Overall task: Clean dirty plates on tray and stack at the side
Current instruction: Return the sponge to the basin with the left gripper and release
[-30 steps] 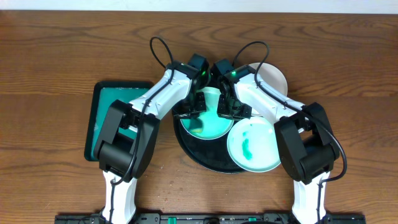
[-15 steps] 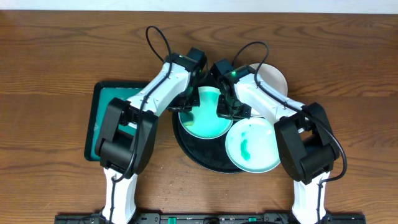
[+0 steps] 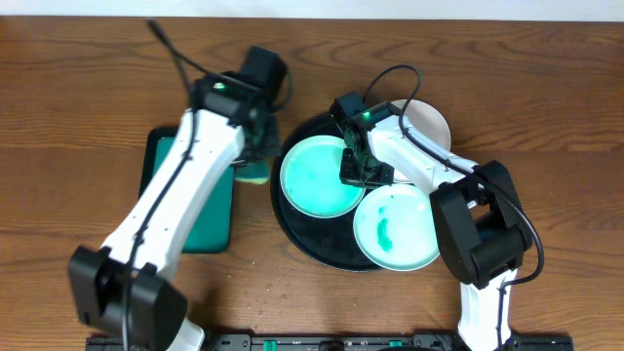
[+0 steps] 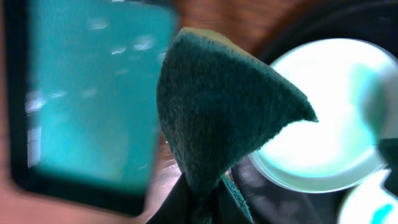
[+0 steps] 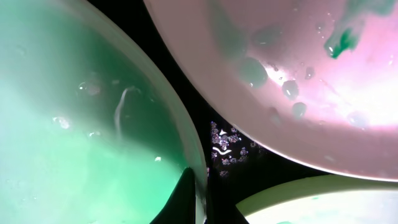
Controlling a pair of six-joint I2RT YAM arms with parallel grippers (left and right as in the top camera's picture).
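The black tray (image 3: pixel 292 226) holds a wet pale-mint plate (image 3: pixel 317 177) and a plate with a green smear (image 3: pixel 395 226). A white plate (image 3: pixel 429 119) lies at its upper right edge, partly under the right arm. My right gripper (image 3: pixel 359 174) is shut on the mint plate's right rim (image 5: pixel 198 180); the smeared plate (image 5: pixel 298 74) lies just beside it. My left gripper (image 3: pixel 255 164) is shut on a dark green sponge (image 4: pixel 217 106), held between the black tray and the green tray.
A green rectangular tray (image 3: pixel 190 200) with a black rim lies left of the black tray, partly under the left arm. It fills the left of the left wrist view (image 4: pixel 93 87). Bare wooden table surrounds both trays.
My left arm has swung left off the mint plate, carrying the sponge out over the gap beside the green tray. The right gripper has stayed on the plate's rim.
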